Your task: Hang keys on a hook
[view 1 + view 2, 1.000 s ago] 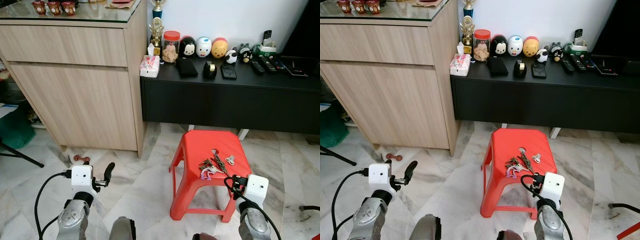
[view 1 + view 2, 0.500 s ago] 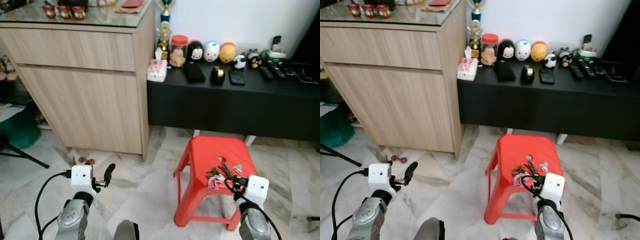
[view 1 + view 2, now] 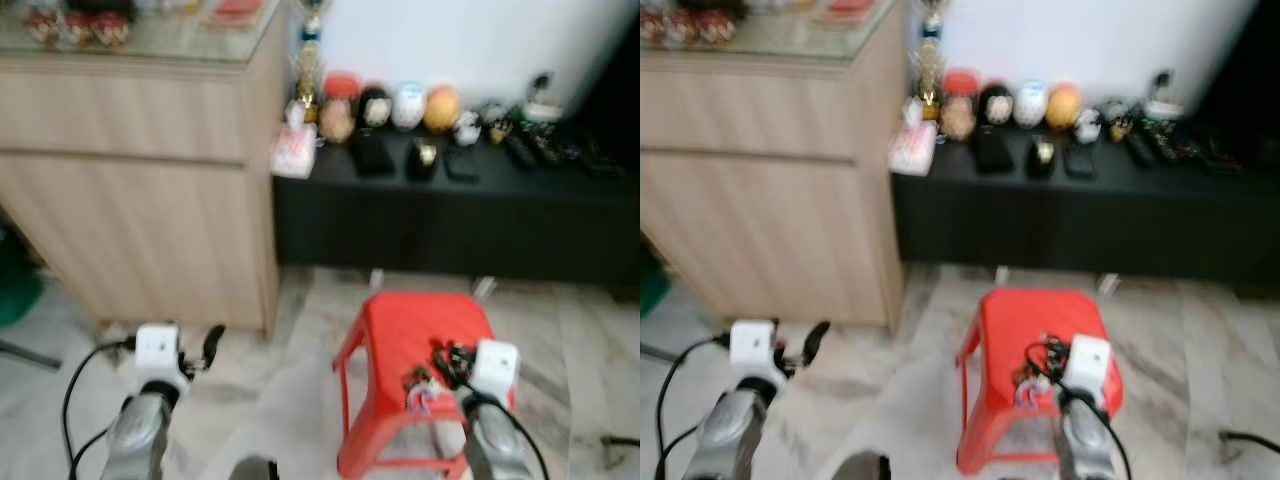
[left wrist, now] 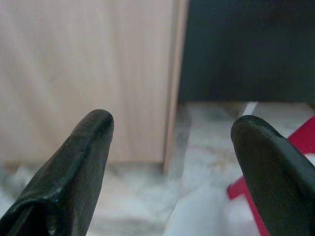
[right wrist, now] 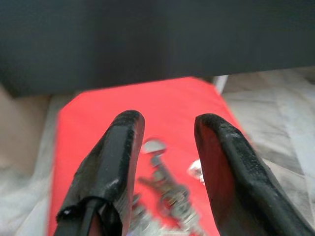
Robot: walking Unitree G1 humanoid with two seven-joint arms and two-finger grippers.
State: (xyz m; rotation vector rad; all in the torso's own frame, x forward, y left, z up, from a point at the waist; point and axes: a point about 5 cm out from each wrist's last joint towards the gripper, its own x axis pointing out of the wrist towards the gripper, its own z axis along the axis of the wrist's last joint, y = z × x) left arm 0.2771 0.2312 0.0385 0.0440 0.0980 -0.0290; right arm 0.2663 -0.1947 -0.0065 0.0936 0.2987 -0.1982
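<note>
Right wrist view: my right gripper (image 5: pixel 165 142) hangs parted over the keys (image 5: pixel 170 194) on the red stool (image 5: pixel 98 108); left gripper (image 4: pixel 172 142) spread wide.

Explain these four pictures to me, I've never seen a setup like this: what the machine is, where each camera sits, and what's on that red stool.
This is a walking humanoid robot with two silver arms. The two wide, blurred pictures come from cameras in its head, looking down. The other two look along each claw from its wrist. A bunch of keys lies on the red stool. The right claw hovers open above the keys, holding nothing. The left claw is open too, off to the side by the wooden cabinet.
</note>
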